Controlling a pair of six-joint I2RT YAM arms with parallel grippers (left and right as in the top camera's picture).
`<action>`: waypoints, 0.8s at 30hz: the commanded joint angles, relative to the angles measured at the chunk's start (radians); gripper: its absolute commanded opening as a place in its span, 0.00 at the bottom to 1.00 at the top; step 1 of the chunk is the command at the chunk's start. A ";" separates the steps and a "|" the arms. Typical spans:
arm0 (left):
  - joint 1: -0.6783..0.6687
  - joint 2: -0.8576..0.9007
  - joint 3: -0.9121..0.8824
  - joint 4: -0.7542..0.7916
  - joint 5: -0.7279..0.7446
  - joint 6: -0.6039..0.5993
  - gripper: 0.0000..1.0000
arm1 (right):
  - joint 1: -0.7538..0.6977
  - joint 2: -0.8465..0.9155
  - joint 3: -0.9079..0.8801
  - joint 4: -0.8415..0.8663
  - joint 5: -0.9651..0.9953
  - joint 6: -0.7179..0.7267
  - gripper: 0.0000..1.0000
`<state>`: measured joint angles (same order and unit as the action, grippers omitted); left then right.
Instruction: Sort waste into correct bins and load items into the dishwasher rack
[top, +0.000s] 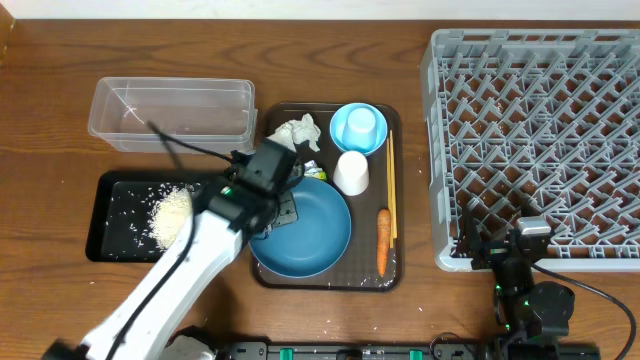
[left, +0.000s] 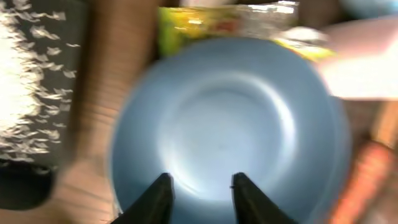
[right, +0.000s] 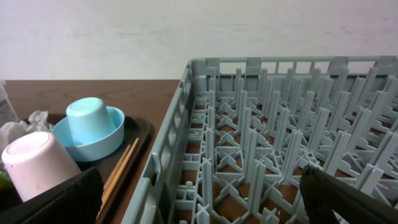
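The dark-blue dish (top: 310, 240) (left: 230, 118) lies on the brown serving tray (top: 392, 270). My left gripper (top: 283, 208) (left: 202, 182) is open and empty, just above the dish's left part. The wrapper (top: 312, 168) (left: 205, 22), tissues (top: 297, 132), white cup (top: 351, 172) (right: 31, 165), light-blue bowl (top: 358, 128) (right: 99, 140), chopsticks (top: 391, 190) (right: 121, 171) and carrot (top: 382, 240) also lie on that tray. The rice (top: 170, 215) (left: 25, 74) is heaped in the black tray (top: 115, 240). The clear tub (top: 170, 110) holds nothing. My right gripper (top: 508, 245) (right: 202, 199) is open at the dishwasher rack's (top: 540, 130) (right: 280, 137) near left corner.
A light-blue cup stands upside down inside the bowl (right: 87, 118). Loose rice grains are scattered over the black tray. The left arm (top: 170, 285) reaches in from the bottom left across the black tray's right end. The left wrist view is motion-blurred.
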<state>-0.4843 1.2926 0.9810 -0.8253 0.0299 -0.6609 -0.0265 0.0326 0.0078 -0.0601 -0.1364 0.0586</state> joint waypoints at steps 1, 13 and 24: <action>-0.037 -0.049 0.003 0.005 0.191 0.003 0.43 | -0.018 0.001 -0.002 -0.003 0.005 -0.011 0.99; -0.391 0.107 0.006 0.196 0.214 -0.104 0.76 | -0.018 0.001 -0.002 -0.003 0.005 -0.012 0.99; -0.503 0.341 0.132 0.206 0.087 -0.089 0.76 | -0.018 0.001 -0.002 -0.003 0.005 -0.011 0.99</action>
<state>-0.9760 1.6127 1.0637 -0.6220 0.2050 -0.7410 -0.0265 0.0326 0.0078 -0.0601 -0.1368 0.0589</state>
